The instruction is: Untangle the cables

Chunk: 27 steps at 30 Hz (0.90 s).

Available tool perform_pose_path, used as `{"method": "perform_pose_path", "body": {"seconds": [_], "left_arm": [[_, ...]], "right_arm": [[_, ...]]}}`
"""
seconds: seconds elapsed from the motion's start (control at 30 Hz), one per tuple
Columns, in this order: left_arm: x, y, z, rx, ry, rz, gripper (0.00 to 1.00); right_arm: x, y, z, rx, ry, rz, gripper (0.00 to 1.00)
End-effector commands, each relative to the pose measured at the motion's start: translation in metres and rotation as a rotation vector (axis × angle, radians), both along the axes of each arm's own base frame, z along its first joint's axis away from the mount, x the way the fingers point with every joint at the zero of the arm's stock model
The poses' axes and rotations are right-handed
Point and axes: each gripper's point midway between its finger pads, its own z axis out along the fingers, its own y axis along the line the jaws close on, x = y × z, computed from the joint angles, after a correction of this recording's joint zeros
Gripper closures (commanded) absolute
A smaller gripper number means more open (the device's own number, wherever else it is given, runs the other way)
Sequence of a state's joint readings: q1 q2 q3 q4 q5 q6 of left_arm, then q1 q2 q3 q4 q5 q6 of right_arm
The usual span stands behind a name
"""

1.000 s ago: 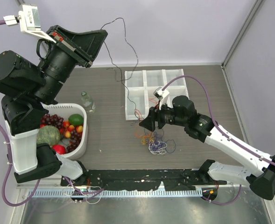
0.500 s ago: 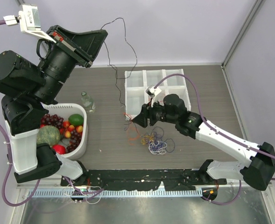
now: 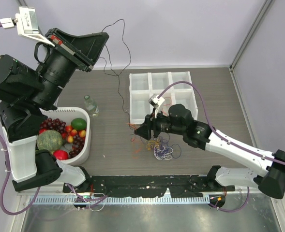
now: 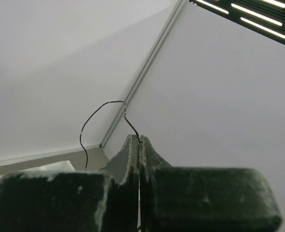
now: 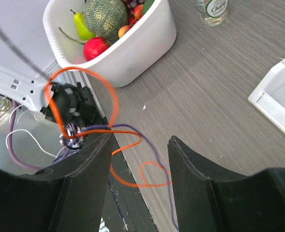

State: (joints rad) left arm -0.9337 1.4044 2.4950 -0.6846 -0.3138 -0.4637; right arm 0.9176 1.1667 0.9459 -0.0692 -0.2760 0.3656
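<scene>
**Handling hair-thin cables: light, springy and quick to snag**

The left end effector (image 3: 102, 38) is raised high, up and to the left of the white plastic compartment tray (image 3: 131, 99). Its jaws are pressed together partway along a hair-thin black cable (image 4: 103, 103). From there one side of the cable arcs up, and the other hangs slack toward the tray's left edge.

The rest of the cables lie as a small multicoloured tangle (image 3: 162, 150) on the grey wood-grain tabletop (image 3: 108, 140), just in front of the tray's near edge. The right end effector (image 3: 143, 129) hovers low at the tangle's left side with its jaws apart. In the right wrist view a thin orange cable (image 5: 116, 104) loops near the fingertips and crosses the gap beside a thin purple cable (image 5: 132, 127). Neither looks pinched.

These strands look almost weightless but springy. They should hold bends and loops, but not resist a push or stay where they are dropped. Pulling one will probably drag its neighbours along and tighten any crossing. They are too fine to take a sharp tug safely, and a thin smooth strand may slide out of a loose pinch.

The best hold is probably a single strand on a free loop at the tangle's outer edge, where it stands apart from the other colours. It should be clamped fully and drawn out slowly, away from the tray. The orange loop near the fingertips is a snag risk.
</scene>
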Motion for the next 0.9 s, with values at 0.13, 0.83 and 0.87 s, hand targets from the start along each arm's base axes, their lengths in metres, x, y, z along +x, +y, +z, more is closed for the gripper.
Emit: {"method": "perform_pose_path", "body": {"seconds": [0.13,0.83,0.87], "left_arm": [[-0.006,0.012,0.014,-0.045,-0.036,0.013,1.0],[-0.016,0.032,0.035,-0.107,-0.08,0.032,1.0],[-0.018,0.043,0.041,-0.117,-0.099,0.069,1.0]], "right_arm": [[-0.014,-0.014,0.015,0.051,-0.019,-0.035,0.45],[0.056,-0.013,-0.028,0.044,-0.031,-0.396,0.99],[0.058,-0.024,-0.051,-0.007,0.013,-0.462,0.99]]}}
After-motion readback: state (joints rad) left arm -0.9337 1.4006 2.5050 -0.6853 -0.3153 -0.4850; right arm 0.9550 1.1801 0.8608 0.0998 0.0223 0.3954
